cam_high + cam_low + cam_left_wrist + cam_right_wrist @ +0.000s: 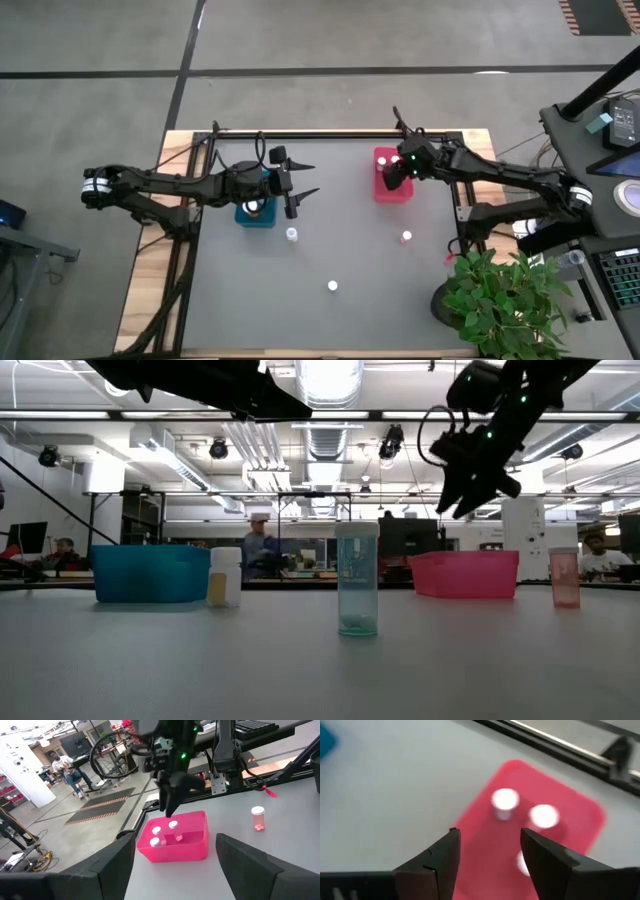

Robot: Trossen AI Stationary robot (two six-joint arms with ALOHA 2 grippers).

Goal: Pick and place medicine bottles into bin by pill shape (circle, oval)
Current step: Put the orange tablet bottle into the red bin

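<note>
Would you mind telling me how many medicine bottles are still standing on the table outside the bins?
3: one just beside the blue bin, one below the pink bin, and one alone near the table's front middle. None seems hidden, though the arms cover some tabletop.

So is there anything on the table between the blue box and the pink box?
Yes. In the high view, the grey table between the blue bin and the pink bin has a white-capped bottle on it, just beside the blue bin; the left gripper hangs there.

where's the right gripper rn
In the high view the right gripper hangs open directly over the pink bin at the table's far right side, above the white-capped bottles already standing in it.
</note>
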